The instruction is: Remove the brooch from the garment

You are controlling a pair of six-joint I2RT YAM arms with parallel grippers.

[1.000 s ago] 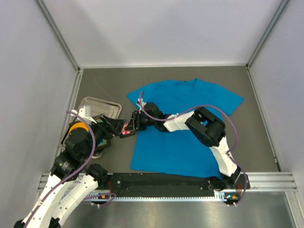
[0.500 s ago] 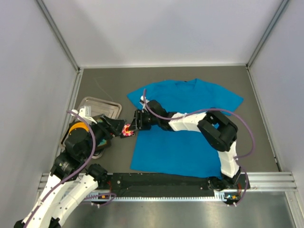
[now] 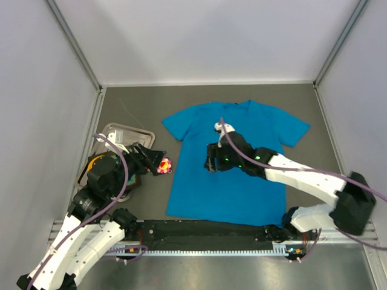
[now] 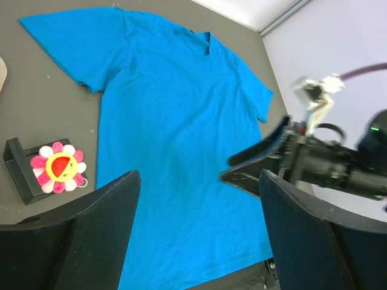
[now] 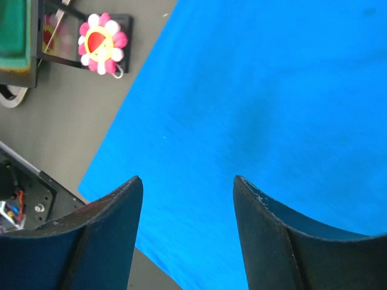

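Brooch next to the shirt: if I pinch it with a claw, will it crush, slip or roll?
The brooch looks plush, with puffy petals, so it is probably light and should squash rather than break. It rests on a small black stand, off the garment, so rolling seems unlikely; a push would likely just slide it.

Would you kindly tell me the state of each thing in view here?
Brooch: off the T-shirt, face up on a small black stand beside it.
T-shirt: spread flat on the table.
Left pincer: open, empty.
Right pincer: open, empty, above the T-shirt.
Metal tray: only partly visible.
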